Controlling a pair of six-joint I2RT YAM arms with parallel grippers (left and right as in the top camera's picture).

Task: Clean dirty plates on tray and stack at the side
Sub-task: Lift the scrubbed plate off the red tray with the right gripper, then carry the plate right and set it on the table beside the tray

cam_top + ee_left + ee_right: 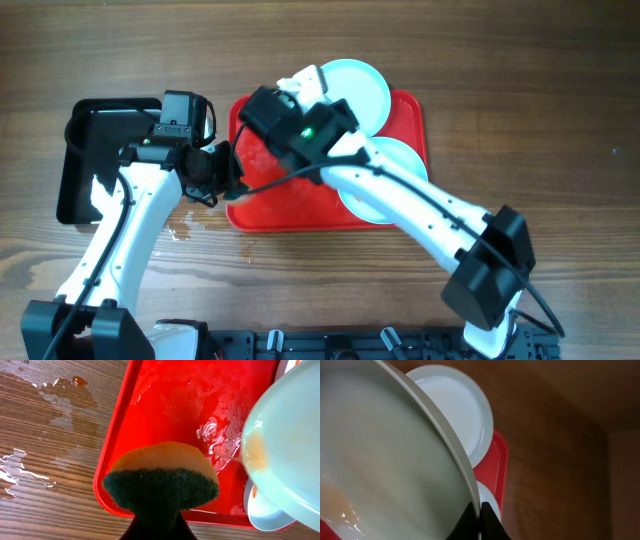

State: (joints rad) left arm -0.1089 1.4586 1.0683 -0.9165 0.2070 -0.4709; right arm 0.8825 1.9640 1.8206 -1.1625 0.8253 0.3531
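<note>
The right end effector [479, 510] is clenched on the rim of a pale blue plate [385, 450], holding it tilted on edge above the wet red tray [165, 405], its soiled face turned toward the left end effector [156, 527], which grasps a yellow-and-green sponge [162, 477] just short of it. An orange smear [255, 452] marks the held plate near its lower edge. A second plate [452, 405] lies beyond the right end effector, across the tray's far rim, and a third plate [395, 170] sits flat on the tray beneath that arm. Puddles [55, 390] glisten on the wooden surface [500, 60] to the left end effector's outer side, where a black bin [100, 150] also stands. The plate looks stiff, thin and light, and probably slick with water; pinched at one point of its lip, it seems liable to pivot or slip when the sponge presses on it. The rim appears the only workable place to take hold.
</note>
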